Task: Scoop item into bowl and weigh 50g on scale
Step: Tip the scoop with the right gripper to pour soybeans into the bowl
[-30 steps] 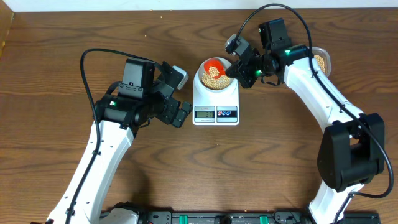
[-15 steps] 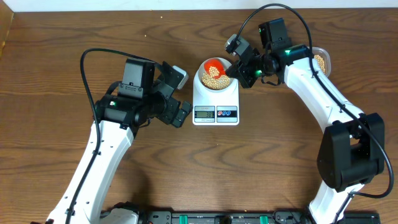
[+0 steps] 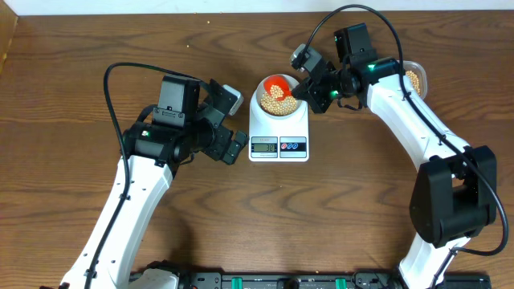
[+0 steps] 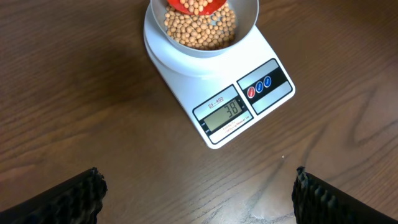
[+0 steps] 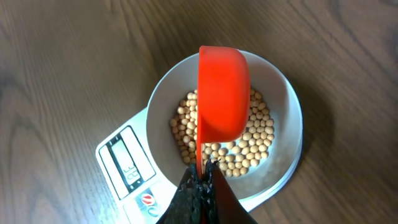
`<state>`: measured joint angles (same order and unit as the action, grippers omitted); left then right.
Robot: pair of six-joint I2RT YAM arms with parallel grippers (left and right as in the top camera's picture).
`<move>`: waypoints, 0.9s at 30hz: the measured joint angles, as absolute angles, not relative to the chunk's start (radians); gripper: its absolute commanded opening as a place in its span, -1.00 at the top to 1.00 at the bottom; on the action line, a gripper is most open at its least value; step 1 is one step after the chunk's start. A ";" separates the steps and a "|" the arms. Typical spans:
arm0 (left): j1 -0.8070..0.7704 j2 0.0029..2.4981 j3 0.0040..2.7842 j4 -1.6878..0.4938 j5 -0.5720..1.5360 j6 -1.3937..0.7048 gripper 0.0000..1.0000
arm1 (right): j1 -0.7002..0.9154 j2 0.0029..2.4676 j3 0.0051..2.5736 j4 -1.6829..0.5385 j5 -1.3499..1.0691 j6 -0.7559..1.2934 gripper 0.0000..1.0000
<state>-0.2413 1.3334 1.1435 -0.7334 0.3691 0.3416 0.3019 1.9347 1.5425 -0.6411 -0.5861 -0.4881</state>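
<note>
Many round beans [image 5: 258,134] lie under the smooth orange scoop [image 5: 222,93] the right gripper [image 5: 202,180] pinches; left gripper [image 4: 200,190] gapes.

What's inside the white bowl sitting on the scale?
Beige beans lie loosely in the bowl, with pale floor showing between some. The orange scoop held above hides the beans beneath it.

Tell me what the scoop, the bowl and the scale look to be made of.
Scoop: orange-red plastic, probably; smooth, evenly coloured, faint sheen.
Bowl: white, smooth, matte; plastic or glazed ceramic, cannot tell.
Scale: white moulded plastic, likely, with printed button panel and grey LCD.
</note>
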 measured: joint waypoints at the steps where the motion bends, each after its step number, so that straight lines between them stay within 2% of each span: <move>1: -0.241 1.333 1.143 -0.733 0.369 0.342 -0.96 | 0.302 1.935 1.542 -0.641 -0.586 -0.504 0.98; 27: -0.241 1.333 1.143 -0.734 0.369 0.342 -0.96 | 0.303 1.935 1.542 -0.593 -0.567 -0.916 0.98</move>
<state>-0.2413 1.3334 1.1435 -0.7338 0.3691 0.3416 0.3027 1.9347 1.5425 -0.5930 -0.5674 -0.9161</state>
